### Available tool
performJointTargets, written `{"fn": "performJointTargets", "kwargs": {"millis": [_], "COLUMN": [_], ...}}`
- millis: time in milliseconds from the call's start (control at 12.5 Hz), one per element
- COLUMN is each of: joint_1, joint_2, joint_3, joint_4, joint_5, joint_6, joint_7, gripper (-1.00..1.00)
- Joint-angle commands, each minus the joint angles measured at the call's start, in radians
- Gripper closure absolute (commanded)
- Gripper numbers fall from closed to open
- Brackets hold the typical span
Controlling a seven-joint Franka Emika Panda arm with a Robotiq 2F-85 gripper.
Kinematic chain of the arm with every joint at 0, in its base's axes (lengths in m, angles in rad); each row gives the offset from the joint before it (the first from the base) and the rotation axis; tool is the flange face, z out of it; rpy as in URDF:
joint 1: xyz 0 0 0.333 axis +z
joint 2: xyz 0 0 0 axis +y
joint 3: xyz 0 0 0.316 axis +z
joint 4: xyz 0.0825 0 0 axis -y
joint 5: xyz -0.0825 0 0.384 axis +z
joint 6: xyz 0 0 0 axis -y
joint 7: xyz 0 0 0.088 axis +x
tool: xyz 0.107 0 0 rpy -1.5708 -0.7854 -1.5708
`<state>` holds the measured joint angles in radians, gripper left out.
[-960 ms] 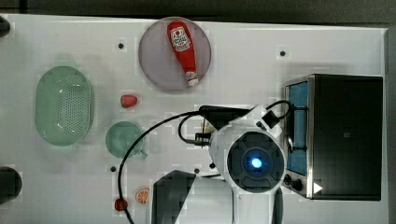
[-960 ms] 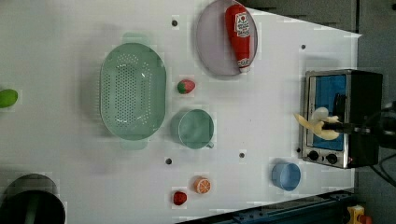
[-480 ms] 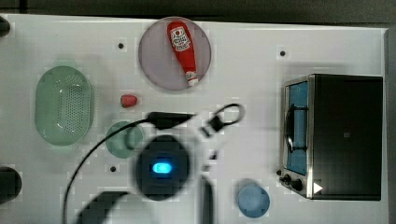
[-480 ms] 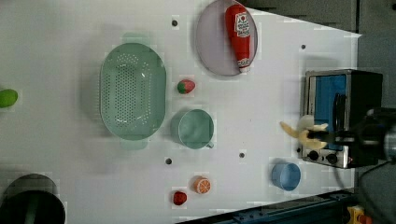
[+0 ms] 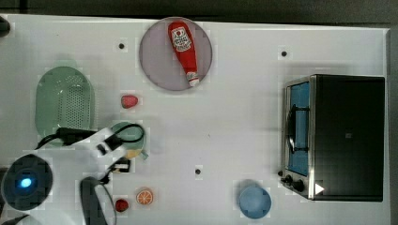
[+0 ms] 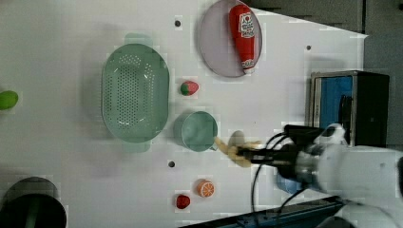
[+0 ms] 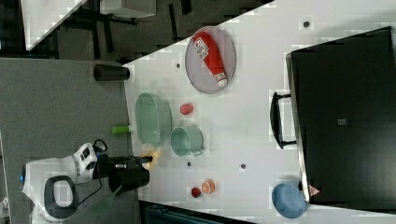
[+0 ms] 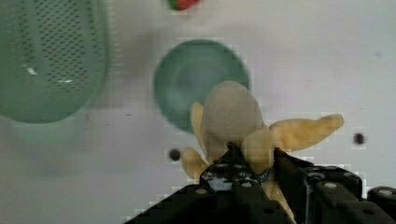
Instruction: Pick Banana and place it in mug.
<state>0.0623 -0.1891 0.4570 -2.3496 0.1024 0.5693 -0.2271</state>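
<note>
The pale-yellow banana [image 8: 232, 122] is peeled-looking, with flaps spread, and my gripper [image 8: 252, 161] is shut on it. In the wrist view it overlaps the rim of the teal-green mug [image 8: 184, 86]. In the left view the banana [image 6: 231, 151] hangs just off the mug's [image 6: 196, 131] right side, by its handle, with the gripper [image 6: 248, 153] behind it. In the top view my arm covers part of the mug [image 5: 133, 132], and the banana [image 5: 134, 153] shows at its lower edge. The right view has the banana [image 7: 152, 154] left of the mug [image 7: 185, 141].
A perforated green basket [image 5: 63, 104] stands close to the mug on the top view's left. A strawberry [image 5: 129, 101], an orange slice [image 5: 144, 196] and a small red piece [image 5: 121, 205] lie nearby. Farther off are a ketchup bottle [image 5: 183, 47] on a plate [image 5: 157, 70], a blue cup [image 5: 254, 201] and a toaster oven [image 5: 347, 136].
The arm has swept across the table from the oven's front to the mug, towards the top view's left, carrying the banana with it.
</note>
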Motion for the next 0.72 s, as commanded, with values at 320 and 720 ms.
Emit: {"fn": "performJointTargets", "kwargs": {"millis": [320, 720], "joint_1": [-0.033, -0.033], "joint_2": [0.238, 0.395], "joint_3": [-0.019, -0.014], "joint_4": [-0.003, -0.005], "joint_5": [0.037, 0.028], "joint_6": [0.207, 0.416], "joint_7": [0.154, 0.198], "gripper": [0.46, 0.18]}}
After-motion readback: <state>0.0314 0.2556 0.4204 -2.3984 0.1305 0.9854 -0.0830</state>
